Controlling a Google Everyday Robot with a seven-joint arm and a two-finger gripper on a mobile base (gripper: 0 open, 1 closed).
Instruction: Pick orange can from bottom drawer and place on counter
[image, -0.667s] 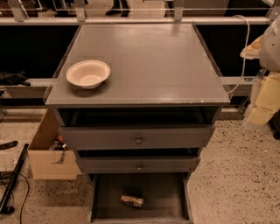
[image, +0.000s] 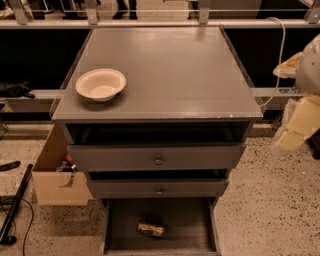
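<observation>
The orange can (image: 151, 229) lies on its side on the floor of the bottom drawer (image: 120, 227), which is pulled out at the foot of the grey cabinet. The counter (image: 175, 70) is the cabinet's flat grey top. My gripper (image: 299, 125) shows as cream and white parts at the right edge of the view, beside the cabinet's right side at about counter height. It is well above and to the right of the can and holds nothing that I can see.
A cream-white bowl (image: 101, 84) stands on the counter's front left. Two shallower drawers with round knobs (image: 158, 160) overhang the bottom drawer. An open cardboard box (image: 60, 175) sits on the floor at the left. A railing runs behind the cabinet.
The arm parts at the right edge have sunk slightly. The can, the drawers and the bowl have not moved.
</observation>
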